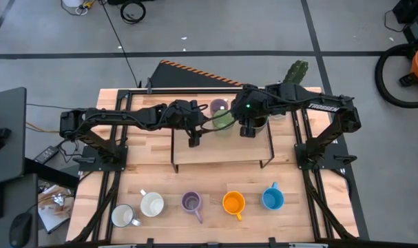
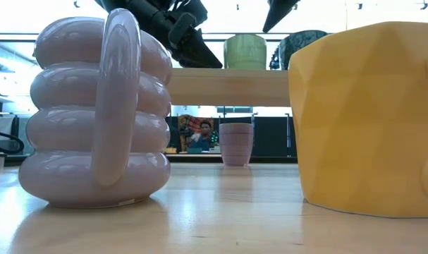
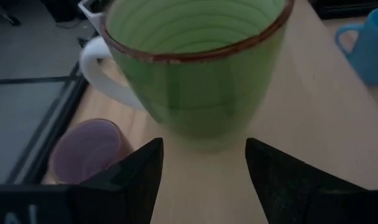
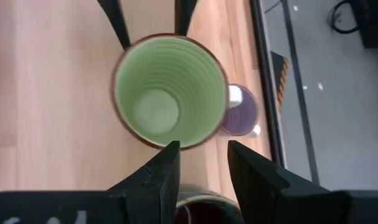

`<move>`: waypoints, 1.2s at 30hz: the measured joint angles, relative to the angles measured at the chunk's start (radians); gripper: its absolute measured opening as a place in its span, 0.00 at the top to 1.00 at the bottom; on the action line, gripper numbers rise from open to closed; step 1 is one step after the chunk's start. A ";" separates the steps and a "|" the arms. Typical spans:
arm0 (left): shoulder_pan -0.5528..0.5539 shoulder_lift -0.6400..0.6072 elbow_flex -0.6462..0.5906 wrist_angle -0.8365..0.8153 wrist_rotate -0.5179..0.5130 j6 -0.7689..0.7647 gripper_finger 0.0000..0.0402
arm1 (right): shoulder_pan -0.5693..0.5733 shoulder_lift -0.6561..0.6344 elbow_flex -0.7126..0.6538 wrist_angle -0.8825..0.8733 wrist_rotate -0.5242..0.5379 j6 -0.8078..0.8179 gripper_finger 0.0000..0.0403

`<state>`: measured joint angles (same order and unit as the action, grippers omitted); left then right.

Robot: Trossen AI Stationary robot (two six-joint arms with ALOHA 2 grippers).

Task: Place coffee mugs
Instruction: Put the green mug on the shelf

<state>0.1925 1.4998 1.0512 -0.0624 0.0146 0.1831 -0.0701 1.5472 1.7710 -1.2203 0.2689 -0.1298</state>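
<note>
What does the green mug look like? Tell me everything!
The green mug is round and glossy, like glazed pottery, with a brown rim, ringed grooves inside and a white handle. It is empty and stands upright on the raised wooden shelf. A lilac mug sits just beyond it. Both open grippers flank it without touching.

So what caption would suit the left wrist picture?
Open left pincer facing a green mug on the wooden shelf, a purple mug below.

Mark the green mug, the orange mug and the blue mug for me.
green mug (image 4: 164, 93): right wrist view, on the inside wall of the cup.
orange mug (image 1: 233, 202): high view, on its open top.
blue mug (image 1: 272, 199): high view, on its open top.
</note>
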 joint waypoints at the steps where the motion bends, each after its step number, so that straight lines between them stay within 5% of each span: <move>1: -0.002 0.000 0.000 -0.003 0.011 -0.017 0.41 | 0.004 0.000 0.001 0.000 -0.001 0.001 0.65; 12: -0.010 0.002 0.000 0.005 0.025 -0.070 0.41 | 0.042 0.001 -0.012 0.040 0.023 -0.019 0.65; 29: -0.012 -0.005 -0.001 -0.017 0.032 -0.101 0.22 | 0.042 0.005 -0.013 0.083 -0.004 -0.038 0.65; 36: -0.010 -0.034 -0.002 -0.041 0.029 -0.089 0.22 | 0.042 0.004 -0.013 0.082 0.070 -0.038 0.65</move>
<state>0.1821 1.4653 1.0495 -0.1037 0.0440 0.0942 -0.0280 1.5517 1.7580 -1.1386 0.3393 -0.1678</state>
